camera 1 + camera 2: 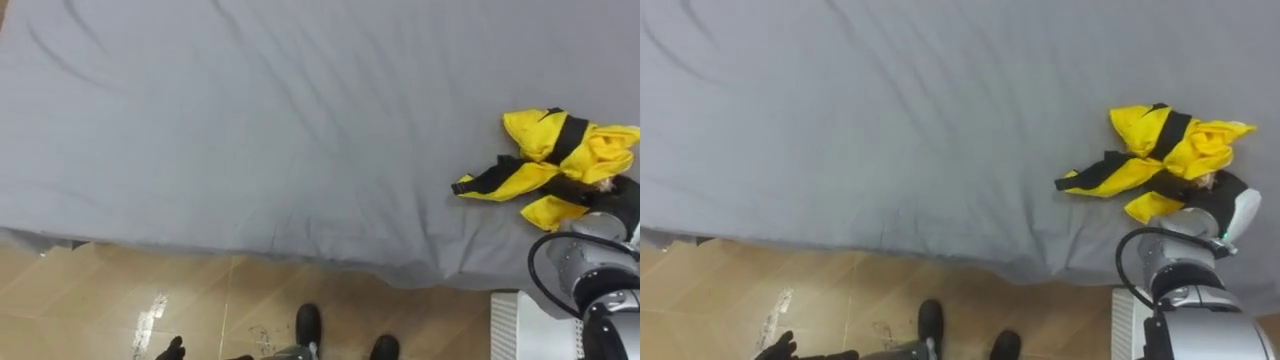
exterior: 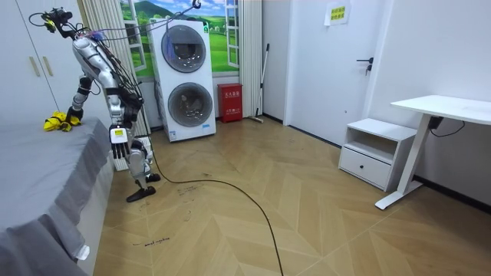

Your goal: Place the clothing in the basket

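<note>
Wood floor (image 1: 100,300) shows at lower left, where the left hand (image 1: 170,349) hangs low; I cannot tell whether it is open or closed. Grey bedsheet (image 1: 250,120) spreads across the middle. At its right lies the yellow-and-black garment (image 1: 560,150), with the right hand (image 1: 598,190) touching its near edge; whether it grips the cloth cannot be told. A white slatted basket (image 1: 505,325) stands on the floor just below.

Home bedroom: grey bed (image 2: 38,165), stacked washers (image 2: 188,80), desk (image 2: 449,107), wardrobe (image 2: 27,65).
</note>
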You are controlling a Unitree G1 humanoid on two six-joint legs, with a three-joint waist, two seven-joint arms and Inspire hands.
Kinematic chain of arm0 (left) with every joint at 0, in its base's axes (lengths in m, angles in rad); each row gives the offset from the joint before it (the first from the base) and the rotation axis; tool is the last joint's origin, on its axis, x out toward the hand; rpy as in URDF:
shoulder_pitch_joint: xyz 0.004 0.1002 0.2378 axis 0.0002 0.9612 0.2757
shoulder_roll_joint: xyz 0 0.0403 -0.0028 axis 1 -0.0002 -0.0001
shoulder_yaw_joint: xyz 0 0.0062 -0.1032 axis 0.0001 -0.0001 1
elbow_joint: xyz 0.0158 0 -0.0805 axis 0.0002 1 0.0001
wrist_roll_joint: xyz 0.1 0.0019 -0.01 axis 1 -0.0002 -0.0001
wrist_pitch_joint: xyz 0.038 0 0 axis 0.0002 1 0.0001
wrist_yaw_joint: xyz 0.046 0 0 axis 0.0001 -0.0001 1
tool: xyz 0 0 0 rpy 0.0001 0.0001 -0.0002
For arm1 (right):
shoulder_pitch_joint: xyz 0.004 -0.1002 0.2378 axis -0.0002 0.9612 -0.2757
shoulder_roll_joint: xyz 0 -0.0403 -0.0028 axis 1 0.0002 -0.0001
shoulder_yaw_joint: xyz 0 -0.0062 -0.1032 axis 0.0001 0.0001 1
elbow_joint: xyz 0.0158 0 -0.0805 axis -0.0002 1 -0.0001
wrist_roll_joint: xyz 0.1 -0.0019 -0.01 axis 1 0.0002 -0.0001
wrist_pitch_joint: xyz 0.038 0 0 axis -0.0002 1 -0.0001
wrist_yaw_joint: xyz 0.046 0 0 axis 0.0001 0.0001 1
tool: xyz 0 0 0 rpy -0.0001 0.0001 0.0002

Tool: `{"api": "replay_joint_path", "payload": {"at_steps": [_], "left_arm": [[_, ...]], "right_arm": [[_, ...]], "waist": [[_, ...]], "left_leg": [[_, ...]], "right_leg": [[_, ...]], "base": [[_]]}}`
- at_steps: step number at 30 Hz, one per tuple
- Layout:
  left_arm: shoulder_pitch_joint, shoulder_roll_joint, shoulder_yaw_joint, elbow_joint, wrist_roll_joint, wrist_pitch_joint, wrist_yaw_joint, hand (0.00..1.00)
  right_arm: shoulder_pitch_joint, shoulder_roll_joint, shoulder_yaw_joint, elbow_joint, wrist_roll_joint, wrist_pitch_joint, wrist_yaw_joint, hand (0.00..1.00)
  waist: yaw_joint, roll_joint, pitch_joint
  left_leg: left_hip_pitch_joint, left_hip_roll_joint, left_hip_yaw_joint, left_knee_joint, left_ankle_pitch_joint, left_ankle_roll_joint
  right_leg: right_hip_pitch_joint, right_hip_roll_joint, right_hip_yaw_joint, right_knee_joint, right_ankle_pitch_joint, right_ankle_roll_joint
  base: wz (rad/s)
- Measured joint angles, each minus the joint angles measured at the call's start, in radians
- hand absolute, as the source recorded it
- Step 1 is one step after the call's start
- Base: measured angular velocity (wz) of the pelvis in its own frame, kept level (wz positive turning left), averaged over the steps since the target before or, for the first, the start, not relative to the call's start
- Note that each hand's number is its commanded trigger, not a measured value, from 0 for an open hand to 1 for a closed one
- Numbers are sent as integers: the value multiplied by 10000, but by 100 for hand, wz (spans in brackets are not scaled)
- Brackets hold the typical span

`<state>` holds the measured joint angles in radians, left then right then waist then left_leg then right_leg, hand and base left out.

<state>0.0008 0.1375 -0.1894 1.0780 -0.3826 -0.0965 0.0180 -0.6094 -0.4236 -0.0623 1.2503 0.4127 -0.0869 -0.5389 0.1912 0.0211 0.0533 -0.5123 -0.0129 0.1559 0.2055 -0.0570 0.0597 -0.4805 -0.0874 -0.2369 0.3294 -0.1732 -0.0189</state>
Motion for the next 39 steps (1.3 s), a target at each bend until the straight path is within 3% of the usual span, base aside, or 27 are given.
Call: {"api": "replay_joint_path", "payload": {"at_steps": [4, 13, 22, 27, 31, 34, 35, 39], "left_arm": [[-1, 114, -330, 0, -184, -189, 6, 0], [-2, 224, -306, 3, -193, -327, -6, 0], [-39, 221, -297, 38, -184, -335, -12, 0], [-20, 262, -295, 123, -14, -323, 203, 0], [171, 301, -77, 214, 419, -167, 391, 0], [490, 238, 116, 215, 711, -138, 507, 0], [698, 208, 118, 110, 718, -114, 567, 0], [1145, 125, 383, -10, 1145, 39, 671, 0]], "right_arm": [[0, -34, 368, 7, -1, -1, 314, 100], [1, -44, 401, -21, 58, 9, 786, 100], [20, -11, 424, -658, 185, 10, 1301, 100], [536, 306, 530, -2008, 250, 12, 1398, 100], [2183, 910, 480, -4291, -114, -8, 1561, 100], [3594, 1245, 487, -5840, -239, 6, 1954, 100], [4206, 1248, 481, -6433, -391, 39, 2058, 100], [5464, 1257, 465, -8038, -1071, 44, 2247, 100]], "waist": [[0, -37, 22], [-15, -228, 142], [-50, -266, 137], [-435, -465, 105], [-1054, -855, -148], [-1337, -934, -263], [-1396, -928, -438], [-1740, -853, -525]], "left_leg": [[3, -3, 88, 18, 2, 3], [10, -3, 100, 57, 3, 1], [126, -18, 138, 171, 20, 29], [877, -16, 302, 71, 17, 24], [1750, -17, 322, -34, -27, -38], [2708, 21, 376, -126, -334, -65], [3010, 62, 419, -223, -424, -74], [4006, 69, 835, -482, -553, -112]], "right_leg": [[-25, -21, 107, 3, 0, 0], [-64, -54, 151, 76, -2, 2], [42, -65, 300, 138, -20, 24], [813, -67, 326, -51, -59, 36], [1944, 114, 325, -659, -10, 83], [2914, 247, 440, -1148, 30, 110], [3170, 273, 555, -1250, 24, 128], [3972, 296, 845, -1423, 12, 178]], "base": [[-7], [-1], [-2], [-3], [5], [-15], [-37], [-32]]}}
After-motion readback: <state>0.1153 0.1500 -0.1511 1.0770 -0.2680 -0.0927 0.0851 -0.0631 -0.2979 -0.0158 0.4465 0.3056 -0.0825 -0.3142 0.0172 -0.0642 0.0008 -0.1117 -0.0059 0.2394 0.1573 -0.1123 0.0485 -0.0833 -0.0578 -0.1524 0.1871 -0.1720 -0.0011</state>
